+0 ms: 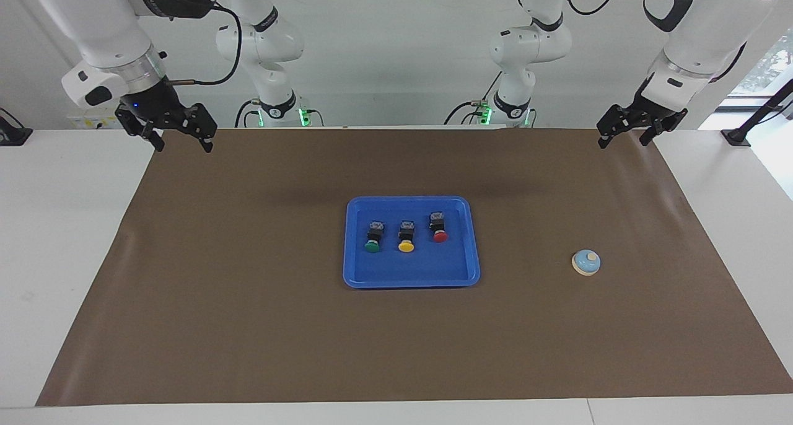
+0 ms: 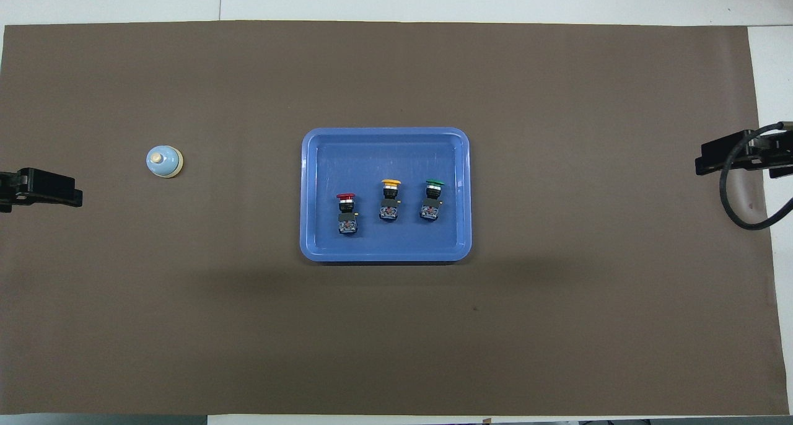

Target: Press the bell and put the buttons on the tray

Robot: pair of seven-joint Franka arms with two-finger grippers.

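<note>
The blue tray (image 1: 411,275) (image 2: 384,250) sits mid-table on the brown mat. Three buttons lie in it in a row, caps pointing away from the robots: green (image 1: 372,239) (image 2: 432,200), yellow (image 1: 406,237) (image 2: 389,201) and red (image 1: 438,227) (image 2: 347,214). The light-blue bell (image 1: 586,262) (image 2: 164,162) stands on the mat toward the left arm's end, apart from the tray. My left gripper (image 1: 623,141) (image 2: 38,188) hangs open and empty over the mat's edge at its own end. My right gripper (image 1: 183,145) (image 2: 730,155) hangs open and empty over the other end.
The brown mat (image 1: 248,301) covers most of the white table (image 1: 62,227). Both arm bases stand at the robots' edge of the table. A black cable loops by the right gripper in the overhead view (image 2: 737,208).
</note>
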